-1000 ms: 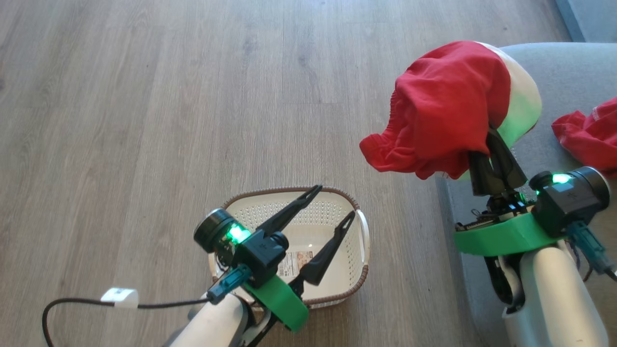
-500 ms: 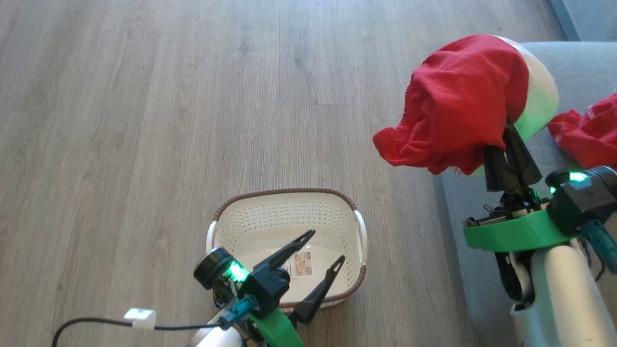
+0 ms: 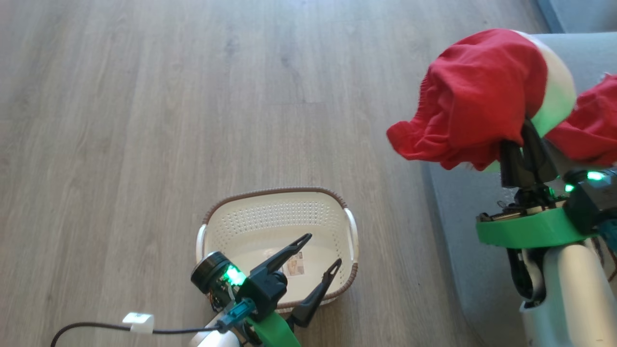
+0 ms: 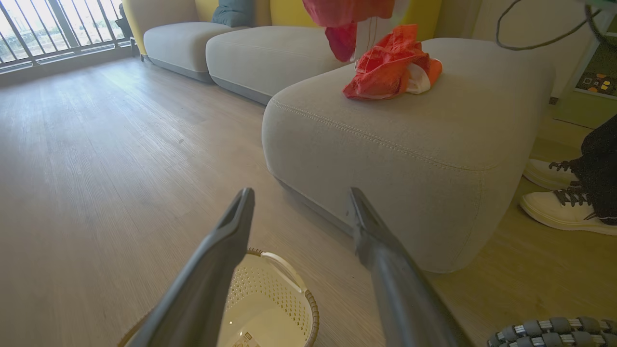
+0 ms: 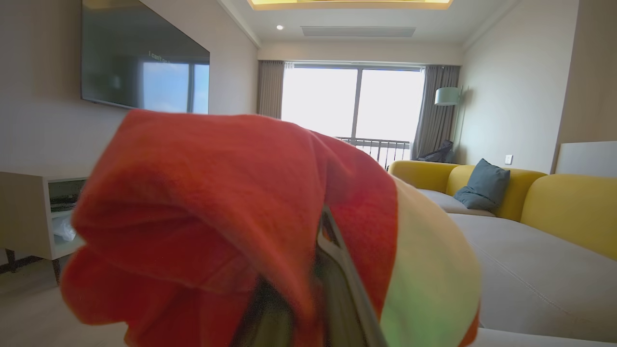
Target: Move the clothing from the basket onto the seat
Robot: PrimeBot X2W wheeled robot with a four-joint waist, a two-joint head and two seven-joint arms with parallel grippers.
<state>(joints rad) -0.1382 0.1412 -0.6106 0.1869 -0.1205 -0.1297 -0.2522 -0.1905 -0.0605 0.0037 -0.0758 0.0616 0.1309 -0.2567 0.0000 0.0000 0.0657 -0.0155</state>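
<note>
A red garment with a white panel [image 3: 472, 101] hangs draped over my right gripper [image 3: 524, 144], which is shut on it above the left edge of the grey seat [image 3: 458, 207]. The cloth hides one fingertip. From the right wrist the same garment [image 5: 217, 193] wraps the fingers [image 5: 337, 274]. A second red garment [image 3: 590, 125] lies crumpled on the seat [image 4: 414, 144], also seen from the left wrist [image 4: 385, 67]. The cream basket [image 3: 274, 191] sits on the floor with just a label inside. My left gripper [image 3: 324, 249] is open over the basket's near right corner, holding nothing.
Wood floor surrounds the basket. A person's white shoes [image 4: 554, 207] stand by the seat's far side. Grey sofa cushions [image 4: 250, 53] and a yellow sofa [image 5: 569, 207] lie beyond. A black cable with a white tag [image 3: 137, 320] trails from my left arm.
My right gripper has carried the red garment to the right, further over the seat. My left gripper has drawn back toward the basket's near rim. The camera has shifted slightly.
</note>
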